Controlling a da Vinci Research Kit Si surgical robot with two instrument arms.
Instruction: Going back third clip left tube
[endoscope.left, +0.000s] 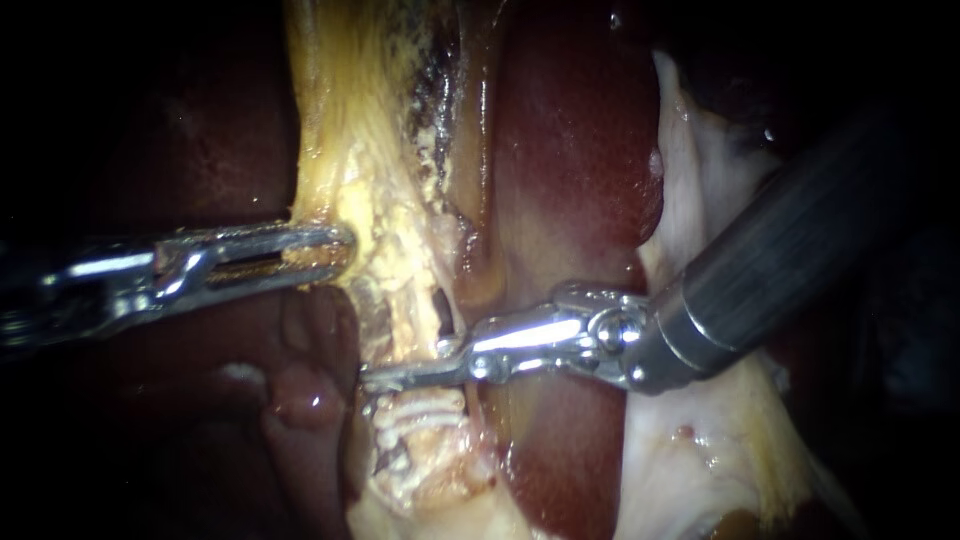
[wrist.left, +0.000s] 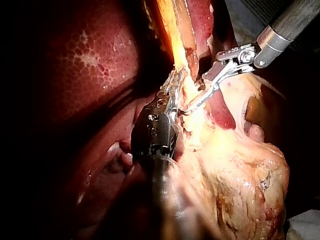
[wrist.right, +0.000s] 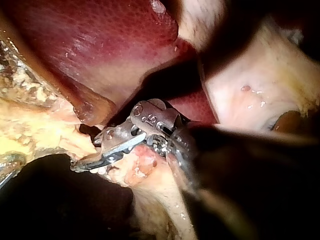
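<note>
Left instrument's hand (endoscope.left: 322, 250) pinches yellow tissue (endoscope.left: 350, 150); right instrument's hand (endoscope.left: 378, 378), narrowly spread, touches the tube (endoscope.left: 398, 335).

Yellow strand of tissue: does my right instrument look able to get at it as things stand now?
Probably yes. The right instrument lies across the yellow strand, below where the left instrument grips it, with nothing in between.
</note>
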